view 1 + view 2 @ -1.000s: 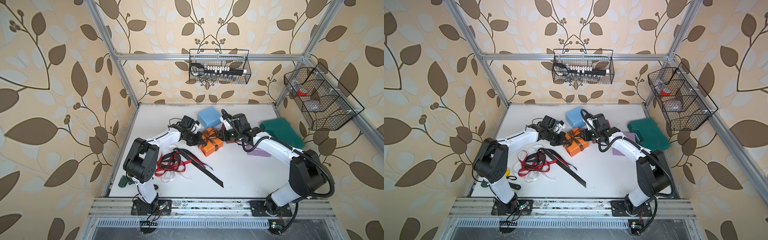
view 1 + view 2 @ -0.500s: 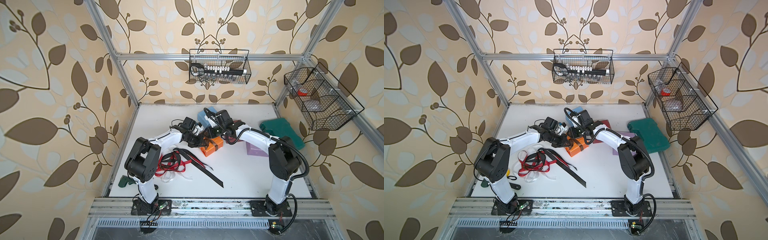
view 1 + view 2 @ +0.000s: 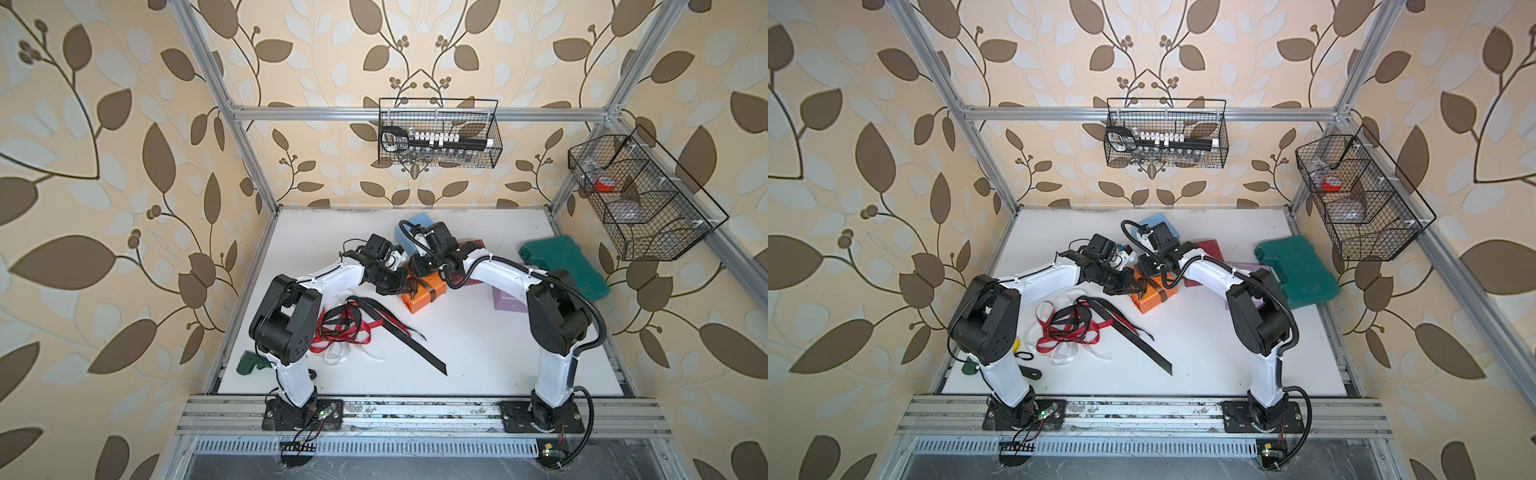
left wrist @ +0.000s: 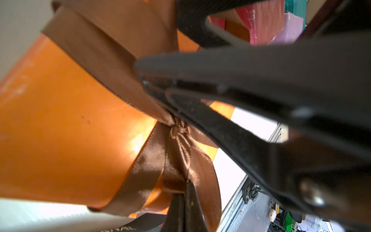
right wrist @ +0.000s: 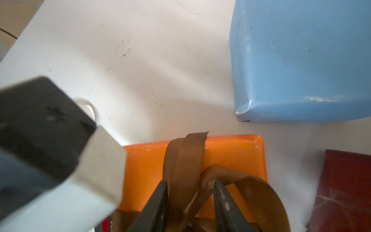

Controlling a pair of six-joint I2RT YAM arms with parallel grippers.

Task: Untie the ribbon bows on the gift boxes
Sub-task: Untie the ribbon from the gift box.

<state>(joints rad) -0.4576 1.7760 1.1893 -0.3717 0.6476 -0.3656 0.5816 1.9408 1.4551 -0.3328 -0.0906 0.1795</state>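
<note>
Nearest us, the red ribbon (image 3: 332,334), white ribbon (image 3: 336,355) and black ribbon (image 3: 415,347) lie loose on the table (image 3: 478,365). Mid-table, the orange box (image 3: 424,299) carries the one tied bow we see, the brown ribbon (image 4: 112,60): left tool (image 4: 144,80) pinched tight on what looks like one strand, right tool (image 5: 189,186) narrowly parted astride others. Our worry: tug a loop instead of a tail and the knot cinches, or the light box lifts and skids into the light blue box (image 5: 301,60) and dark red box (image 5: 345,190) just beyond.
</note>
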